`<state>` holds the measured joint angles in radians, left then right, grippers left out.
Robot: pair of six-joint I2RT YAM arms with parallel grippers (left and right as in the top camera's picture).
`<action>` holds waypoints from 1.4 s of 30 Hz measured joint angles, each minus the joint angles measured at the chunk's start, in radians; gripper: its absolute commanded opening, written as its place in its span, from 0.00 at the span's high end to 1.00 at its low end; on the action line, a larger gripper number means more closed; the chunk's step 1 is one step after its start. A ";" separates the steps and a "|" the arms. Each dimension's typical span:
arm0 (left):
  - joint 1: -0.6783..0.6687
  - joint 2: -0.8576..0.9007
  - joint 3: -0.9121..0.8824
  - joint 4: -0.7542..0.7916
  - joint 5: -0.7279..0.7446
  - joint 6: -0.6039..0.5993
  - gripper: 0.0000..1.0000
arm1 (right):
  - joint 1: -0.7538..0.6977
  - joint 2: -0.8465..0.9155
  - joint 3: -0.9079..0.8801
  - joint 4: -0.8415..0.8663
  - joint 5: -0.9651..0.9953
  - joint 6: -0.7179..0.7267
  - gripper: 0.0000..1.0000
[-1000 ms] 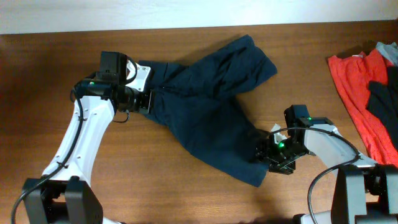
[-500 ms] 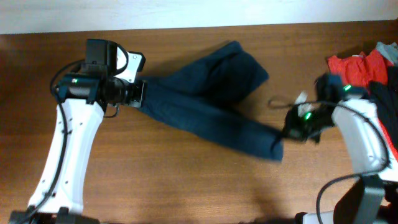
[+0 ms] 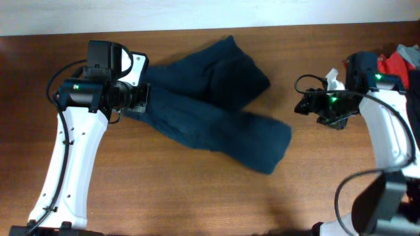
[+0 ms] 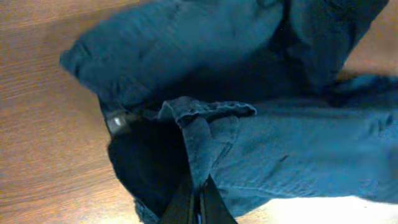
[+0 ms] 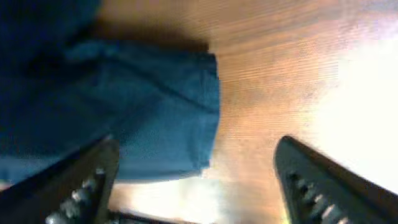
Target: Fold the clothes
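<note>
The clothes, a dark navy garment, lie stretched across the wooden table from upper left to lower right. One leg is folded back toward the top. My left gripper is shut on a fold of cloth at the garment's left end, and the left wrist view shows the jaws pinching that fold of the navy cloth. My right gripper hovers open to the right of the garment and touches nothing. In the right wrist view its fingers stand wide apart, with the leg's hem lying flat just beyond them.
A bright red garment with a dark patch lies at the far right edge, behind my right arm. The table's far edge meets a white wall along the top. Bare wood shows in front of the garment.
My right gripper has let go of the leg end, opened, and drawn back up and to the right. The leg end has dropped flat onto the table. The left gripper keeps its hold.
</note>
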<state>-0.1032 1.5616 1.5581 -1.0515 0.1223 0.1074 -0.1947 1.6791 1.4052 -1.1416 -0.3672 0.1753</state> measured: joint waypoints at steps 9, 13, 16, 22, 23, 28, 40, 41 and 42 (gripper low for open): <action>0.000 0.000 0.000 0.001 -0.004 0.000 0.99 | 0.021 0.046 -0.004 -0.209 -0.027 -0.077 0.14; 0.000 0.000 0.000 0.017 -0.005 0.000 1.00 | 0.089 0.046 -0.016 -0.243 -0.031 -0.105 0.13; 0.000 0.000 0.000 0.019 -0.006 0.000 0.99 | 0.152 0.046 -0.055 -0.233 -0.035 -0.113 0.12; 0.000 0.000 0.000 0.020 -0.008 0.000 0.99 | 0.216 0.046 -0.228 -0.100 -0.108 -0.108 0.13; 0.000 0.000 0.000 0.020 -0.008 0.000 0.99 | 0.216 0.047 -0.255 -0.079 -0.127 -0.105 0.13; 0.000 0.000 0.000 0.020 -0.007 0.000 1.00 | 0.216 0.047 -0.372 0.022 -0.208 -0.092 0.13; 0.000 0.000 0.000 0.022 -0.008 0.000 0.99 | 0.216 0.046 -0.454 0.157 -0.274 -0.082 0.74; 0.000 0.000 0.000 0.022 -0.008 0.000 0.99 | 0.216 0.046 -0.454 0.161 -0.274 -0.082 0.77; 0.000 0.000 0.000 0.022 -0.008 0.000 1.00 | 0.216 0.046 -0.454 0.167 -0.275 -0.082 0.81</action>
<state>-0.1032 1.5616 1.5581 -1.0298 0.1146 0.1074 0.0216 1.7248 0.9516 -0.9745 -0.6418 0.0929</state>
